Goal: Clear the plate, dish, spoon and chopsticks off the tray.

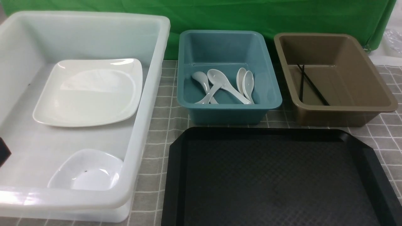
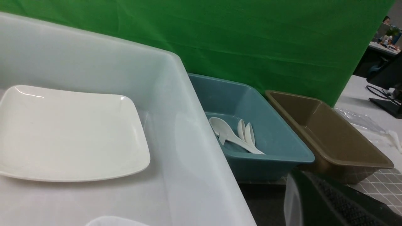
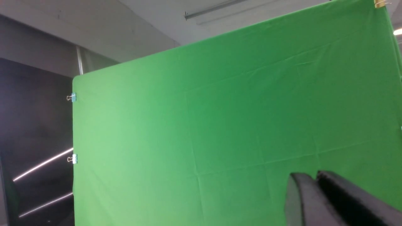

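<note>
Three cameras, three shared bins.
Your front view faces the teal tub (image 1: 229,75); left wrist shares it closer; right wrist tilts up at the green backdrop (image 3: 235,125).

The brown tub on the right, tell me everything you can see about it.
The brown tub is a glossy, plastic-looking rectangular bin with sloped walls, rounded corners and a rolled rim. It stands upright on the grey checked cloth, behind the black tray and beside the teal tub, a small gap between them. Inside lie only the black chopsticks, crossed near their far ends, lying along the floor toward its front wall.
</note>
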Robot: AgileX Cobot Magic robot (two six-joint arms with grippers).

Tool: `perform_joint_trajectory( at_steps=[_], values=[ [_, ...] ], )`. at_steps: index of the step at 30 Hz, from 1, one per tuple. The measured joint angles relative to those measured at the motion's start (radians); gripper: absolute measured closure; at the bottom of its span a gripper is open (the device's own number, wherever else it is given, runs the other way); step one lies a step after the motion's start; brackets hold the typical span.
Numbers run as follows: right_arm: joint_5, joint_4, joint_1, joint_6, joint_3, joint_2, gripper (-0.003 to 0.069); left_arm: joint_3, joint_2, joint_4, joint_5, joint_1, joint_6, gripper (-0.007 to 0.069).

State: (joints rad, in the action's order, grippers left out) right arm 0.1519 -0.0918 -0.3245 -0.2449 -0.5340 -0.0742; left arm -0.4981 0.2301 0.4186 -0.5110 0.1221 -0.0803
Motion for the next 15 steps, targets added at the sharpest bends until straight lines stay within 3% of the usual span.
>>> perform_joint_trajectory(
  at_steps=[4, 6, 11, 15],
  values=[
    [0.000, 0.000, 0.000, 0.000, 0.000, 0.000, 0.0558, 0.002, 0.000, -0.040, 0.007, 0.000, -0.063, 0.0624],
    [0.000, 0.000, 0.000, 0.000, 0.000, 0.000, 0.0550, 0.040, -0.004, -0.121, 0.078, 0.000, -0.108, 0.0623],
    [0.000, 0.000, 0.000, 0.000, 0.000, 0.000, 0.0533, 0.200, -0.077, -0.344, 0.255, -0.057, -0.050, 0.0623],
    [0.000, 0.000, 0.000, 0.000, 0.000, 0.000, 0.0522, 0.399, -0.191, -0.370, 0.358, -0.157, -0.019, 0.0623]
  ],
)
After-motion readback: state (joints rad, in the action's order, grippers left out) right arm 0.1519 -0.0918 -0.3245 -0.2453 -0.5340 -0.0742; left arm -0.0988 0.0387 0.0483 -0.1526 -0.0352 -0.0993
